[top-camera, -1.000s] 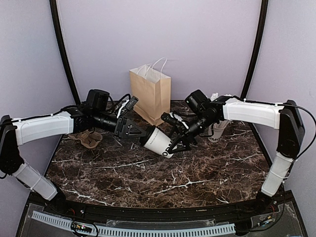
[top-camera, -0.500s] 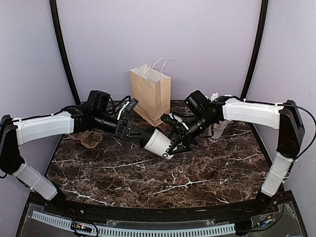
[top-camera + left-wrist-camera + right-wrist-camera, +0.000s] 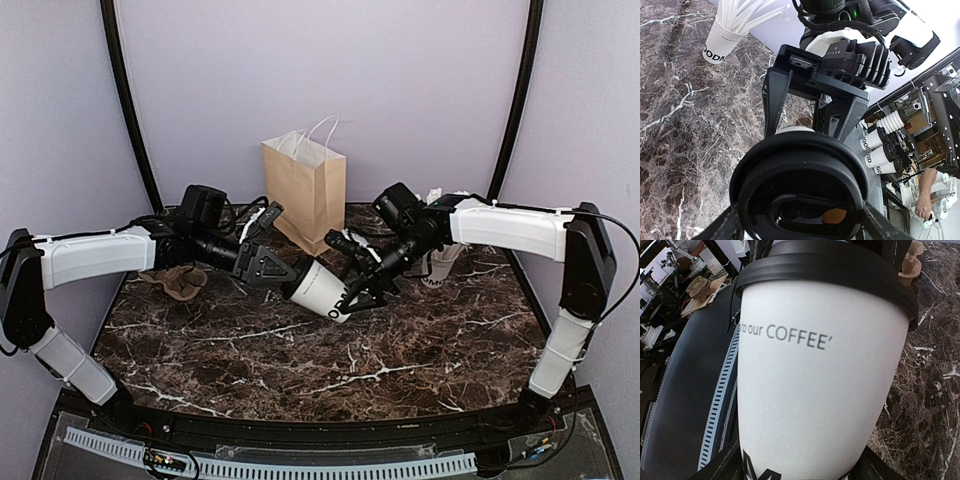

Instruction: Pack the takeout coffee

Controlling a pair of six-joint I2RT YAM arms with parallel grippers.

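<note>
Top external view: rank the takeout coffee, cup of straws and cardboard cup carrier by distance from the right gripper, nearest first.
1. takeout coffee: gripped in the right gripper, mid-table.
2. cup of straws: right side of the table, beneath the right arm.
3. cup carrier: far left side, under the left arm.

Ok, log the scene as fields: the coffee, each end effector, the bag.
coffee cup: tilted, lid on
right end effector: clamped on the cup body
left end effector: straddles the lid; contact unclear
paper bag: upright, behind the cup
straw cup: upright, far right
</note>
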